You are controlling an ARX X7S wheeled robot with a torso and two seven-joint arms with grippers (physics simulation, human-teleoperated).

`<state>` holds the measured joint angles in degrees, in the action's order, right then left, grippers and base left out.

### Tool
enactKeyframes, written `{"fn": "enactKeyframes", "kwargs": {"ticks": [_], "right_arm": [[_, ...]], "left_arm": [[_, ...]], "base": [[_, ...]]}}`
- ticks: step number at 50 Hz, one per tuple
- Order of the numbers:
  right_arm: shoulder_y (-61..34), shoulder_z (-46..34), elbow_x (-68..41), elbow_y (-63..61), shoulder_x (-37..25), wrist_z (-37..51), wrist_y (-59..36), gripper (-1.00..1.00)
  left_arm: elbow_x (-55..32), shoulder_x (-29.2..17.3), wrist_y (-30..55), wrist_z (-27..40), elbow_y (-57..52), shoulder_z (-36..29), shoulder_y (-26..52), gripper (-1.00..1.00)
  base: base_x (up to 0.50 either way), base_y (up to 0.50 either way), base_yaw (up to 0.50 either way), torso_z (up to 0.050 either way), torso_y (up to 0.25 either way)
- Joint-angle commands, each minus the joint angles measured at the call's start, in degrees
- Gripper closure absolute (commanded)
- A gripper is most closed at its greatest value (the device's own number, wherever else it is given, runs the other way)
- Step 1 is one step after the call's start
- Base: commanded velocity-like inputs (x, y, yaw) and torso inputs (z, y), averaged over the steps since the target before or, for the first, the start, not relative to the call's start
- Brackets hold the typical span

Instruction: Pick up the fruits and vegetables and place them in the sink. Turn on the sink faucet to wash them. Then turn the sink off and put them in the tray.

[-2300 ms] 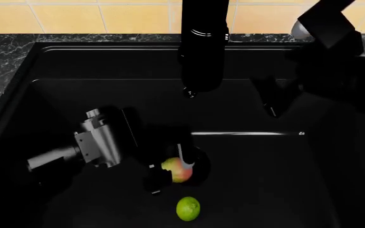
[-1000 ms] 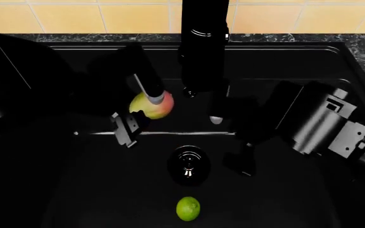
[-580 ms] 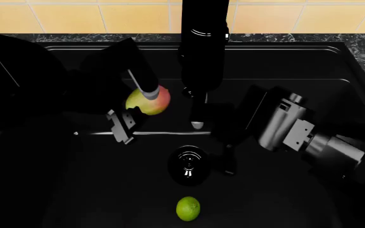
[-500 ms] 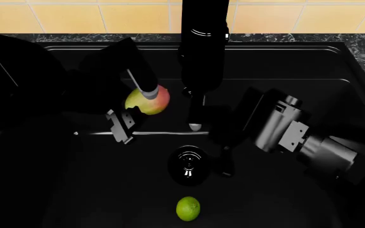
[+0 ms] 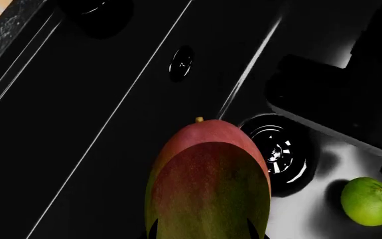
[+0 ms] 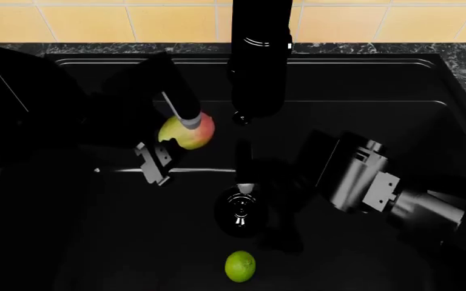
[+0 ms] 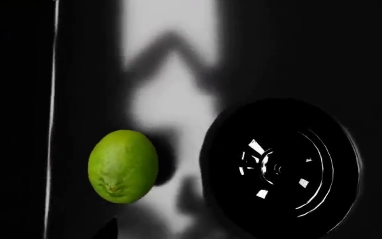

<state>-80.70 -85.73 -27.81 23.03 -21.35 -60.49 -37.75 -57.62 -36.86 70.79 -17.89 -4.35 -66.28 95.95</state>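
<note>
**Operator:** My left gripper (image 6: 172, 142) hangs above the sink (image 6: 363, 79) floor, jaws clenched on the apple-like fruit (image 6: 186, 131). In the left wrist view the fruit (image 5: 210, 181) fills the space between the jaws, stem end pointing away from the wrist, with the drain (image 5: 280, 152) just beyond it.

**Observer:** And the right side?

**Operator:** My right gripper (image 6: 257, 203) hovers over the drain (image 6: 239, 209), low in the basin. One pale fingertip (image 6: 246, 187) shows above the drain; the other is lost against the black, so I cannot tell how far the right jaws are parted. They hold nothing I can see.

**Observer:** Where is the second piece?

**Operator:** The lime (image 6: 240, 267) lies on the sink floor, just past the drain on the side nearest me, apart from the right jaws and below them. The right wrist camera shows the lime (image 7: 123, 166) beside the drain (image 7: 280, 172), not touching it, its long axis running roughly along the camera's line of reach. The right arm is clearly the nearer one; the left is occupied and further back, beside the sink faucet (image 6: 259, 57).

**Observer:** So what does the next move turn on?

**Operator:** My judgement: carrying the right jaws on from the drain towards me until they straddle the lime across its short axis. The tray is not in any view.
</note>
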Motion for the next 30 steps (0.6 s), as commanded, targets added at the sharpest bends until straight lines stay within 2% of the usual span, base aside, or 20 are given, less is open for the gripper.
{"fn": "enactKeyframes", "kwargs": {"ticks": [1, 13, 30], "right_arm": [[-0.3, -2.1, 0.8, -7.0, -3.8, -1.6, 1.2, -1.00], [1.5, -1.4, 1.9, 0.3, 0.7, -2.2, 7.5, -1.00], [3.5, -3.1, 2.6, 4.9, 4.0, -4.3, 9.8, -1.00]], "left_arm": [[0.2, 0.4, -0.3, 0.5, 0.6, 0.2, 0.4, 1.00], [0.5, 0.2, -0.8, 0.1, 0.9, -0.3, -0.1, 1.00], [0.6, 0.2, -0.9, 0.1, 1.2, -0.6, 0.0, 1.00]], "base": [[0.00, 0.00, 0.00, 0.000, 0.000], [0.00, 0.00, 0.00, 0.000, 0.001], [0.00, 0.00, 0.00, 0.001, 0.001]]}}
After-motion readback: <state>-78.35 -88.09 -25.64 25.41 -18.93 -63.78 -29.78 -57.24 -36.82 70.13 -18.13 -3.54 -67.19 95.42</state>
